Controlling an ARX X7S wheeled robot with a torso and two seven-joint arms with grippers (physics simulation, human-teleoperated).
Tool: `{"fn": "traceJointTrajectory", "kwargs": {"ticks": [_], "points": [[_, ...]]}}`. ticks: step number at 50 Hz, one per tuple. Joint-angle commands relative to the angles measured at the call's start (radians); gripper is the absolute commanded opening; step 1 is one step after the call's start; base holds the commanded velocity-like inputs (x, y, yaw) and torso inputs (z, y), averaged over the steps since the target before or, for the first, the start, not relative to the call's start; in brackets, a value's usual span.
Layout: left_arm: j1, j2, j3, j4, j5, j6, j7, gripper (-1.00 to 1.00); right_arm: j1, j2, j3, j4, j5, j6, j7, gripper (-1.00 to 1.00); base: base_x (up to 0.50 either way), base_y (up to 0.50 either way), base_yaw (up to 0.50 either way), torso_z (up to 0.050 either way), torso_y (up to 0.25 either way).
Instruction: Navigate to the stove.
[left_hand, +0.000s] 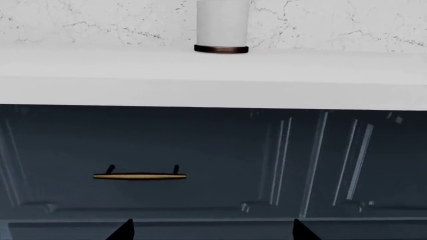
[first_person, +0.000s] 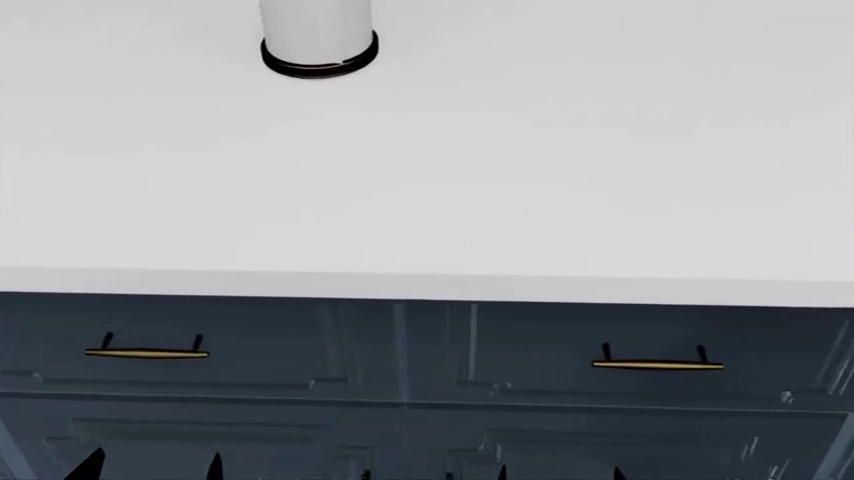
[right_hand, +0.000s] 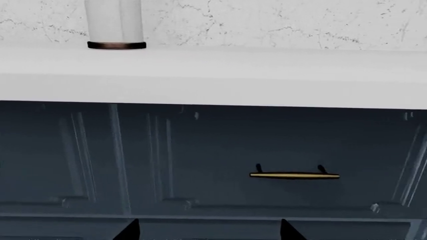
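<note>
- Black fingertip points poke up along the bottom edge of the head view, the left gripper (first_person: 150, 465) and the right gripper (first_person: 558, 472), both low in front of the dark blue cabinet fronts (first_person: 427, 350).
- On each wrist camera I get two dark tips set well apart with open cabinet between them, so I read both hands as spread wide and carrying nothing.
- Beyond them sit two brass drawer pulls, the left pull (first_person: 147, 352) and the right pull (first_person: 658, 365), just under the front edge of the white countertop (first_person: 534, 180).
- Toward the bench's back edge stands a white cylinder (first_person: 318, 35) with a dark base ring, against the marbled backsplash (left_hand: 333, 20).
- No stove anywhere in my three feeds; I'm facing plain counter, so it lies somewhere off-frame and I can't say which way.
- My judgement on handling: a cooktop is a fixed, rigid, heavy built-in with glossy glass, so nothing to grasp. I only need to park the base square to it.
- Hidden from me: both bench ends and corners, the cylinder's top, the floor, and most of each gripper.
</note>
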Motion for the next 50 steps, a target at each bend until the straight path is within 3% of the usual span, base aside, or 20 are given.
{"fn": "traceJointTrajectory", "kwargs": {"ticks": [1, 50], "points": [[-0.001, -0.006, 0.007, 0.002, -0.008, 0.0, -0.006, 1.0, -0.001, 0.007, -0.008, -0.003, 0.005, 0.0, 0.007, 1.0, -0.01, -0.5, 0.0, 0.0, 0.0], [-0.007, -0.029, 0.039, -0.003, -0.028, 0.009, -0.027, 1.0, 0.001, 0.031, -0.035, -0.005, 0.025, -0.006, 0.035, 1.0, -0.01, -0.5, 0.0, 0.0, 0.0]]}}
